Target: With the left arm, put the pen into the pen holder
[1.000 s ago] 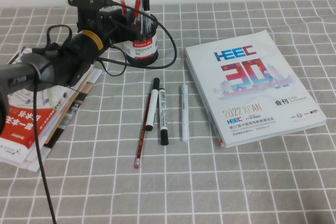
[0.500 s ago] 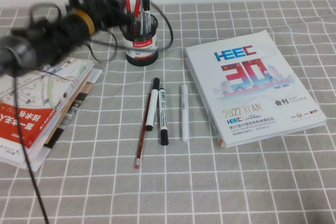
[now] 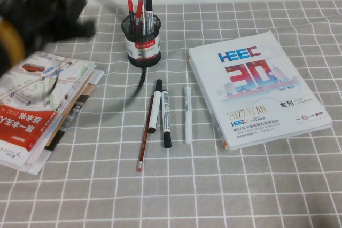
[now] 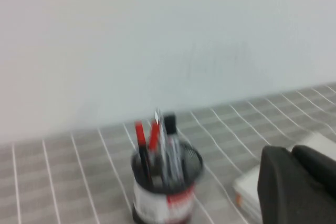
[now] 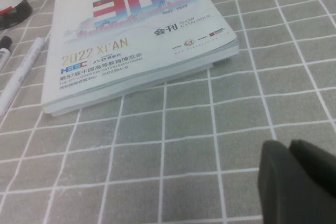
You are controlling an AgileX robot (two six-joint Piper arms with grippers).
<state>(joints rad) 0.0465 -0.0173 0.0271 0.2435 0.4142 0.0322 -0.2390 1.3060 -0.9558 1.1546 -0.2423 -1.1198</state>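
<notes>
Two risks apply. Left gripper point(image 3: 48, 17), blurred at far left above the magazines point(image 3: 37, 105): finger state cannot be determined. Its trailing cable point(image 3: 140, 81) could tip the pen holder point(image 3: 141, 41), where the pen point(image 3: 130, 10) stands. Right gripper point(image 5: 299, 182) hovers near the catalogue point(image 5: 136, 35).

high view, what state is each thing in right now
pen: upright in the pen holder
pen holder: upright, holding several pens
left gripper: lifted off to the holder's left, holding nothing
right gripper: low over the cloth beside the catalogue, nothing held
catalogue: closed, lying flat
white marker: capped, lying flat
pencil: lying flat
</notes>
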